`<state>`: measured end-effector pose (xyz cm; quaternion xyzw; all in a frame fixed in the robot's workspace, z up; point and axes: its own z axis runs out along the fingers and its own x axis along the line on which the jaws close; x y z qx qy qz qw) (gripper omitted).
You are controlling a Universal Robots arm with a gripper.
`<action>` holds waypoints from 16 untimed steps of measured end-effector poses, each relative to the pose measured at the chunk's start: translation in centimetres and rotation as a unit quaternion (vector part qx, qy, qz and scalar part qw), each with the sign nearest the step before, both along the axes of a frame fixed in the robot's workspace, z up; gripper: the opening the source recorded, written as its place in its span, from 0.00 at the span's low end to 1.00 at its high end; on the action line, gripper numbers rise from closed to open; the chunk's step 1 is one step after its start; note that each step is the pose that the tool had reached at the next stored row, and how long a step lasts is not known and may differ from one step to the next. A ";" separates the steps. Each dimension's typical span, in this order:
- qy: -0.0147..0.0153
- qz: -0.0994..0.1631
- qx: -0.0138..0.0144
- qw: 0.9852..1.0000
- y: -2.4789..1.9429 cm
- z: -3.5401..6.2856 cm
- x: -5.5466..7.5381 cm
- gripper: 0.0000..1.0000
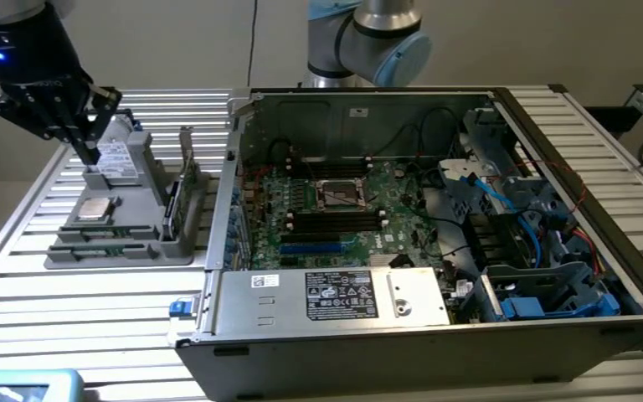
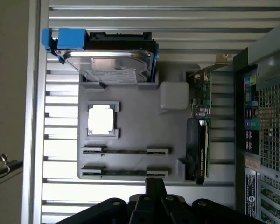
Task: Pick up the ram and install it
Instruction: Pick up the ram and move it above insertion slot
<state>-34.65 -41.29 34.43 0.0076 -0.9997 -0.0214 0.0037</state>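
Two ram sticks lie edge-up in slots of a grey tray (image 1: 131, 251), one (image 1: 118, 229) behind the other (image 1: 100, 249). From above they show as thin dark strips, one (image 2: 126, 151) and one (image 2: 126, 171), both seated in the tray (image 2: 140, 135). My gripper (image 1: 90, 157) hangs over the near end of the tray, by the ram sticks, with its dark fingers pointing down. Its jaws are shut with nothing between them. In the wrist view the gripper (image 2: 155, 184) sits just past the nearer ram stick.
The tray also holds a hard drive (image 2: 113, 65) with a blue bracket, a square silver processor (image 2: 101, 120) and an upright green card (image 2: 199, 135). At the exterior view's right stands an open computer case (image 1: 333, 297) with its motherboard (image 1: 333, 209) exposed, on a slatted metal table (image 1: 76, 318).
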 end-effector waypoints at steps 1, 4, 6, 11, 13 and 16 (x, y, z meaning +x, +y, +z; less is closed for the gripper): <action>0.000 0.009 0.000 1.000 0.00 -0.02 0.0 0.11; 0.000 0.018 0.000 1.000 -0.01 -0.04 0.0 0.11; 0.000 0.027 0.000 1.000 -0.01 -0.05 -0.1 0.11; 0.000 0.072 0.000 0.997 0.00 -0.08 -0.1 0.11; 0.000 0.090 0.000 0.996 0.00 -0.08 -0.1 0.11; 0.000 0.118 0.000 0.993 0.00 -0.11 -0.1 0.11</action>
